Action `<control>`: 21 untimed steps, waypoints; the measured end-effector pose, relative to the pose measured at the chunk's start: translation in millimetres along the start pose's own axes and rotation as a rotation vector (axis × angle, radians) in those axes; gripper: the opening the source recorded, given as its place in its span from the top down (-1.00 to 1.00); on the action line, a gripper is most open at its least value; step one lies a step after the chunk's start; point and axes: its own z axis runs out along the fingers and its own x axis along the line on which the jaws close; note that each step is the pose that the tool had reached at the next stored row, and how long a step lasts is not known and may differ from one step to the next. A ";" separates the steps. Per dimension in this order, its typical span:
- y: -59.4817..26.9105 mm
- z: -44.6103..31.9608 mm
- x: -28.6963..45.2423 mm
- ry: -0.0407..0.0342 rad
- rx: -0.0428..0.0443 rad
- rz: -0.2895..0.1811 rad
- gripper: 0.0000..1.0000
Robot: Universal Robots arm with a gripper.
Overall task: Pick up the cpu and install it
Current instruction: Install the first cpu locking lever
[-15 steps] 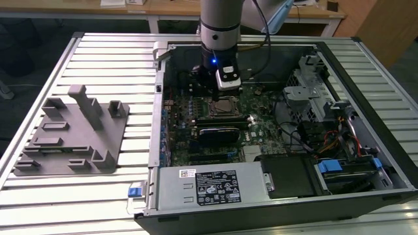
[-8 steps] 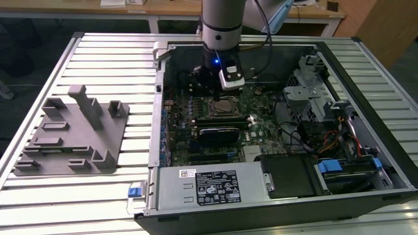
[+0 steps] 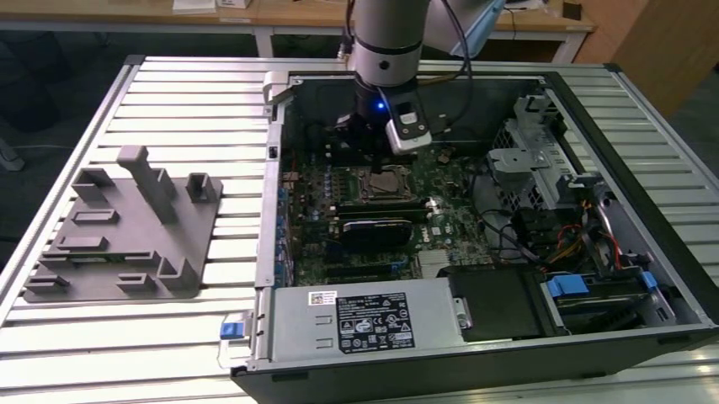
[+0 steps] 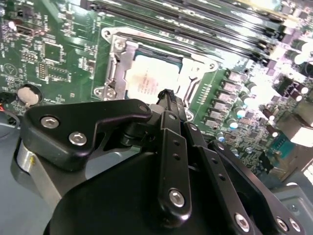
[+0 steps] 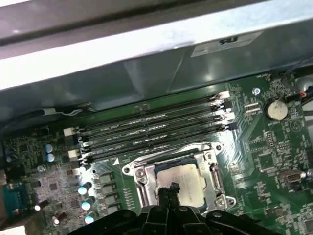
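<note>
Gripper (image 5: 169, 189) fingertips are pressing together with nothing between them, hovering just above the cpu (image 5: 188, 181), which is lying flat in its socket (image 5: 142, 175) on the motherboard (image 5: 274, 156). In the second wrist view the cpu (image 4: 149, 78) is sitting directly beyond the gripper (image 4: 167, 94) tips. 4 memory slots (image 5: 151, 127) are running beside the socket.

A slatted metal table (image 3: 168, 93) carries an open computer case (image 3: 472, 337) toward the exterior view's right and a grey fixture tray (image 3: 124, 236) on the exterior view's left, well apart.
</note>
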 end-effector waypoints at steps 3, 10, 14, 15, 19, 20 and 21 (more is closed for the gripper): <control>1.0 0.2 -4.5 0.0007 -0.0005 -0.019 0.79; 2.5 0.6 -11.2 0.0033 -0.0018 -0.080 0.79; 2.9 0.8 -12.6 0.0052 -0.0028 -0.128 0.79; 3.0 0.8 -13.4 0.0055 -0.0030 -0.135 0.79; 3.1 0.3 -13.7 0.0057 -0.0027 -0.136 0.79; 3.2 -0.6 -13.7 0.0057 -0.0028 -0.136 0.79; 3.2 -1.8 -13.7 0.0056 -0.0029 -0.136 0.79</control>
